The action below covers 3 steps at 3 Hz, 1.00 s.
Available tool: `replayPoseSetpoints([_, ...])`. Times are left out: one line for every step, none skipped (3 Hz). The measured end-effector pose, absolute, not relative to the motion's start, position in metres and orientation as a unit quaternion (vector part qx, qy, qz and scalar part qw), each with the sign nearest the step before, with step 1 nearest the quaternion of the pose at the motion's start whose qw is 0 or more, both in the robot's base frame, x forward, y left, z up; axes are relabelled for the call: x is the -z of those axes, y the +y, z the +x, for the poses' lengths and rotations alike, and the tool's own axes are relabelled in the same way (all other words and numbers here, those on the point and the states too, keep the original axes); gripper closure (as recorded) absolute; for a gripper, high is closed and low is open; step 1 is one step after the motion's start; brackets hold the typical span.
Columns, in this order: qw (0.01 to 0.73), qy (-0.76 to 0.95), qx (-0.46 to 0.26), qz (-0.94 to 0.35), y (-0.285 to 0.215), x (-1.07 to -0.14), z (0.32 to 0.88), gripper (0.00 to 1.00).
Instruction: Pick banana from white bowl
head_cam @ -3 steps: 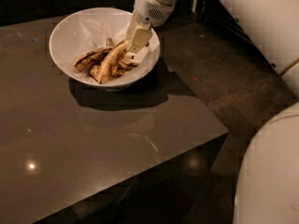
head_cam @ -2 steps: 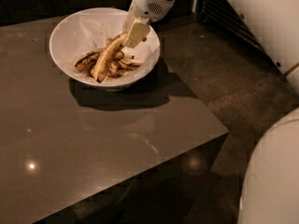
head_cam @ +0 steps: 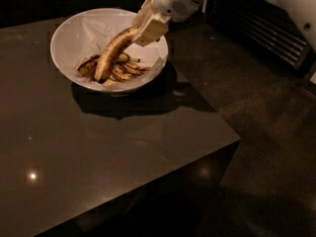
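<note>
Dark glossy table (head_cam: 98,157) fills the left & centre, w/ a small bright light glint (head_cam: 32,176) near its front-left corner and a tiny blue speck (head_cam: 35,42) toward the far-left edge. At the table's far end lie darker, black-streaked banana pcs (head_cam: 123,72), heaped together just below & left of the gripper (head_cam: 146,32), which hangs over that far end. To the right, grey-brown floor (head_cam: 266,132) w/ a tiny red speck (head_cam: 206,83), and a dark slatted rack (head_cam: 266,28) at the back right.

Prob lab/office: dark table (head_cam: 123,147), floor (head_cam: 276,132); gripper (head_cam: 144,32) grips banana (head_cam: 111,56) over white bowl (head_cam: 74,33).
</note>
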<state>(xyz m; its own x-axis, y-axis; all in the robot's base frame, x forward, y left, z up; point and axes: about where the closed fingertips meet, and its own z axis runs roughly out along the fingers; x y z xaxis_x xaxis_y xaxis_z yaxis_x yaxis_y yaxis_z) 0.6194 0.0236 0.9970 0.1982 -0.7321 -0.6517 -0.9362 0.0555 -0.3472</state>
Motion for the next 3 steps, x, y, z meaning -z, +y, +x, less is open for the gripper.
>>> replayPoseSetpoints([0.385,0.635,-0.123,-0.659,0.006,-1.004,0.619,1.0])
replayPoseSetpoints([0.381,0.649,-0.12,-0.647,0.016,-1.017,0.597,1.0])
replayPoseSetpoints([0.373,0.667,-0.115,-0.634,0.02,-1.019,0.571,1.0])
